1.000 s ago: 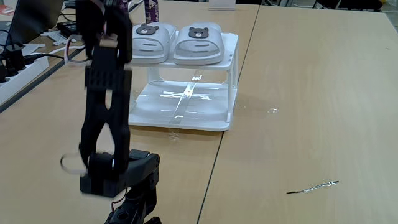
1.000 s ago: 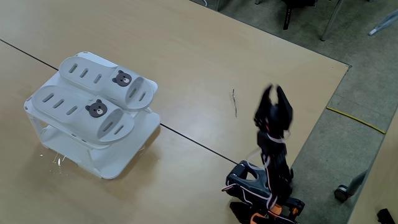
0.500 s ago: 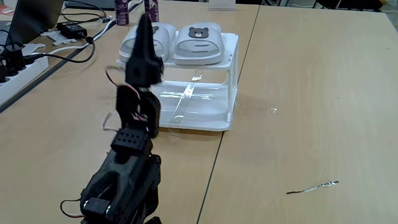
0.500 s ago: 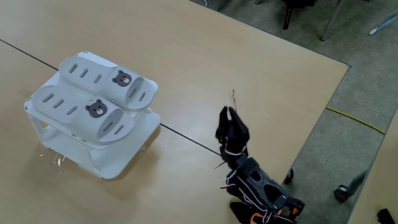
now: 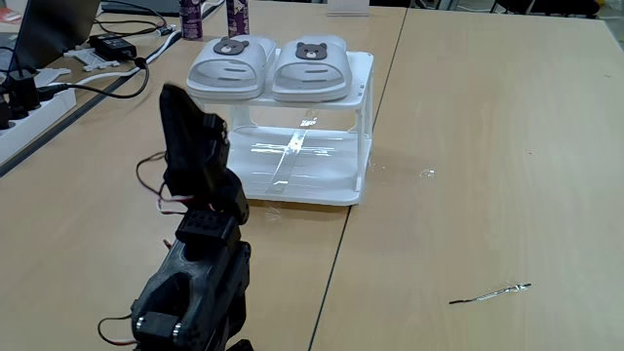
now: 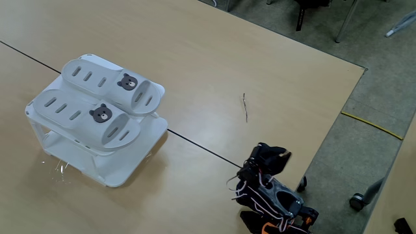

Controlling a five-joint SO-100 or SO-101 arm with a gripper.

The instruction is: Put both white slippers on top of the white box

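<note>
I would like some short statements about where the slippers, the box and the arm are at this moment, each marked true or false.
1. Both white slippers lie side by side on top of the white box. True.
2. One slipper lies on the box's lower shelf. False: the shelf holds no slipper.
3. The tool holds a slipper. False: it holds nothing and is far from the box.
4. The arm is folded low over its base. True.
5. A thin dark wire lies on the table. True.
</note>
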